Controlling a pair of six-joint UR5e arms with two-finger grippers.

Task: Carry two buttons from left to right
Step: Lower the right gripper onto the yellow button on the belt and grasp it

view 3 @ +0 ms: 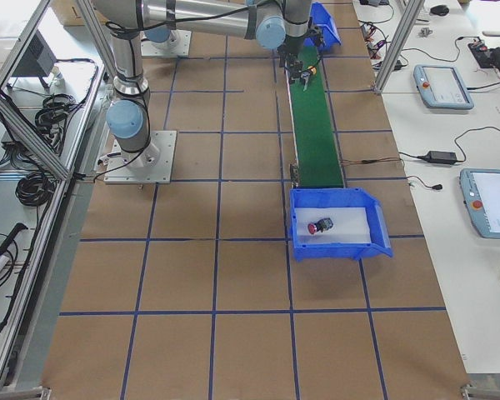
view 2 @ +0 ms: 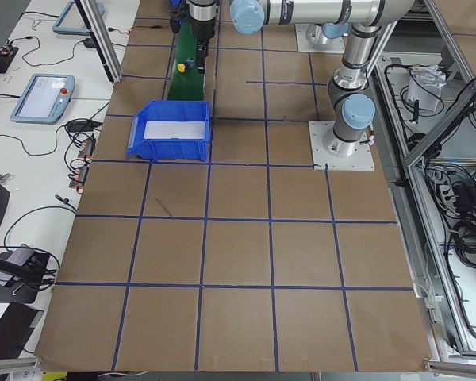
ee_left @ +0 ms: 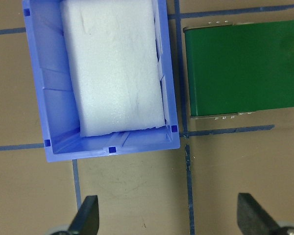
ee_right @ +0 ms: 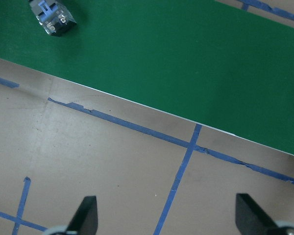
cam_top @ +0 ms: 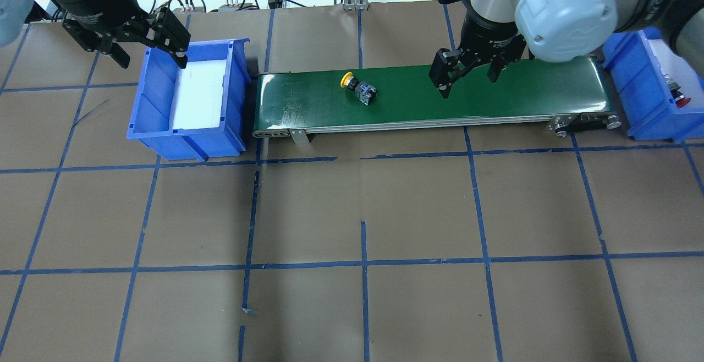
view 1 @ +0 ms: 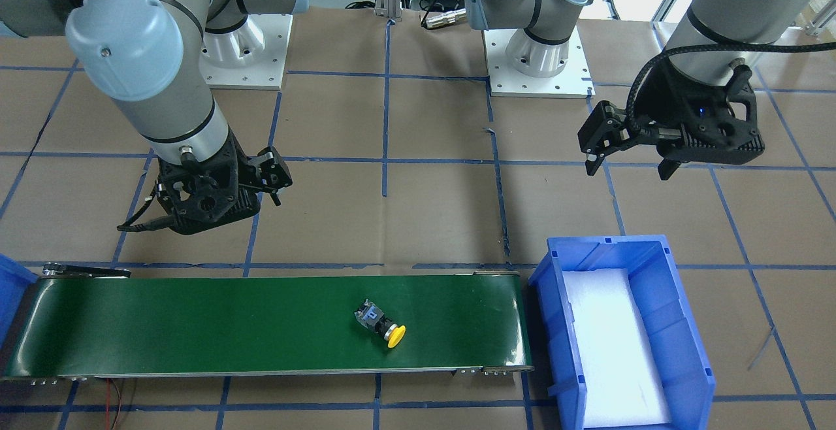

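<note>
1. Black fingers of the left gripper [ee_left: 169,218] stand spread wide, released and holding nothing. Its wrist camera looks down on brown table [ee_left: 132,191] paper, with the left bin [ee_left: 49,112] at 11 o'clock of the fingertips
2. Blue plastic forms that left bin, which sits at the 9 o'clock end of the conveyor belt [cam_top: 511,89] in the overhead view. A white foam pad [cam_top: 201,89] covers its floor
3. Green belting runs from 9 o'clock to 3 o'clock between the two bins. The yellow button [cam_top: 358,87] lies tipped on its side on it, left of the middle, with the yellow cap pointing to about 10 o'clock and the grey-blue base to 4 o'clock
4. The right gripper [cam_top: 467,81] hangs with its jaws parted, also released and empty. The yellow button is at its 9 o'clock, well apart. In the right wrist view only the button's base shows, at 11 o'clock
5. The right bin [cam_top: 627,89], blue as well, sits at the belt's 3 o'clock end. The red button [view 3: 321,226] lies inside it on white foam, on its side
</note>
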